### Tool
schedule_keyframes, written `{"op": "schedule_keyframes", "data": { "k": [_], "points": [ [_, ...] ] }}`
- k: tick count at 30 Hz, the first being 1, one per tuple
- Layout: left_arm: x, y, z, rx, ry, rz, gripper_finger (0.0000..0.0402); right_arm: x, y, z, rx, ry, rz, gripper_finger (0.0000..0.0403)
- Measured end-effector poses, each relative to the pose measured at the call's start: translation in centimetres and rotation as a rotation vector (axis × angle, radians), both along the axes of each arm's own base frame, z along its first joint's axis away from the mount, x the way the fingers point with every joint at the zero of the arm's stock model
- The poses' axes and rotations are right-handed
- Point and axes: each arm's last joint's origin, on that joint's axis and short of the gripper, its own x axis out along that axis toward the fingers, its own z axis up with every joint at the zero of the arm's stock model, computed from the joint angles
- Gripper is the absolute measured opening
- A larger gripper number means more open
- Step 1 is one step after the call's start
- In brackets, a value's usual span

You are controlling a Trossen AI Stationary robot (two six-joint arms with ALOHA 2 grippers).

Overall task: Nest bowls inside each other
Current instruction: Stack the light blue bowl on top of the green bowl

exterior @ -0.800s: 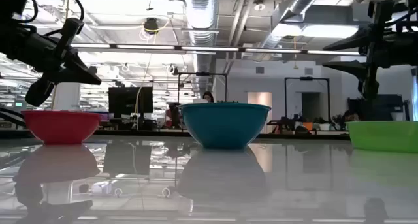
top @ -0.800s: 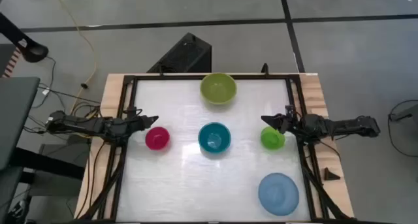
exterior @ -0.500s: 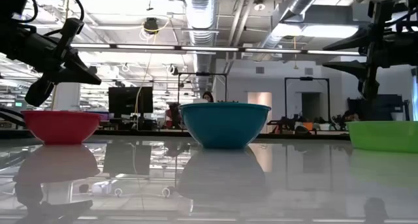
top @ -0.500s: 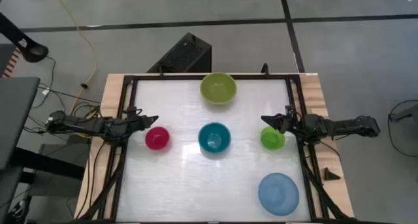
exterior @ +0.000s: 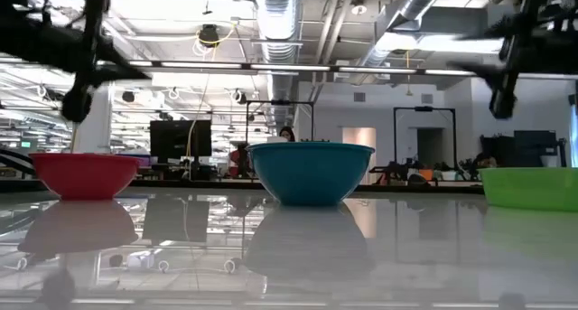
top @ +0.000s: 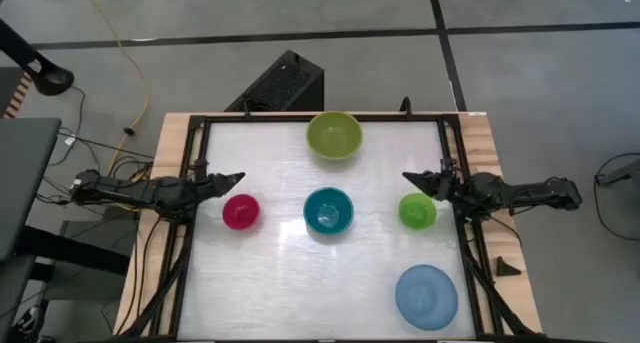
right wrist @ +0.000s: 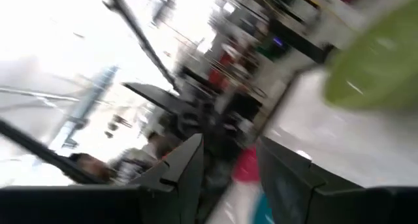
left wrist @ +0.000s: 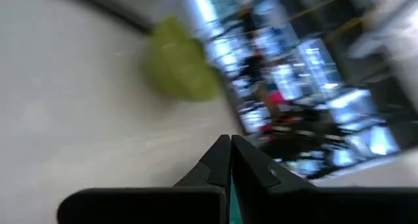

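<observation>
Five bowls stand apart on their bases on the white table. The olive-green bowl [top: 333,135] is at the far middle and the teal bowl [top: 328,210] in the centre. The pink bowl [top: 240,212] is at the left, the bright green bowl [top: 417,210] at the right, and the light blue bowl [top: 426,295] near right. My left gripper [top: 238,177] hovers shut just beyond the pink bowl's far rim. My right gripper [top: 408,178] hovers open just beyond the bright green bowl's far rim. Neither holds anything.
A black frame [top: 196,133] borders the table, with wooden strips outside it at left and right. A black box [top: 283,83] sits on the floor behind the far edge. Bare table lies at the near left and between the bowls.
Both grippers have risen a little above their bowls and shifted slightly toward the far edge. The low view shows them higher and blurred. No bowl has moved.
</observation>
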Motion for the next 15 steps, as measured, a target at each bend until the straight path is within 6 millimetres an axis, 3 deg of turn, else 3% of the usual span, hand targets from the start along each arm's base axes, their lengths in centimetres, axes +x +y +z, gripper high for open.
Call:
{"op": "schedule_keyframes", "data": {
  "k": [5, 11, 15],
  "points": [
    [-0.4, 0.0, 2.8, 0.151, -0.197, -0.017, 0.0000, -0.9, -0.2, 2.3, -0.040, -0.230, -0.054, 0.0175],
    [-1.3, -0.3, 5.0, 0.284, -0.416, -0.103, 0.0000, -1.7, 0.0, 5.7, -0.136, -0.318, -0.015, 0.0175],
    [-1.4, -0.6, 5.6, 0.330, -0.504, -0.203, 0.0000, -0.9, 0.4, 8.0, -0.196, -0.295, 0.112, 0.0175]
  ]
}}
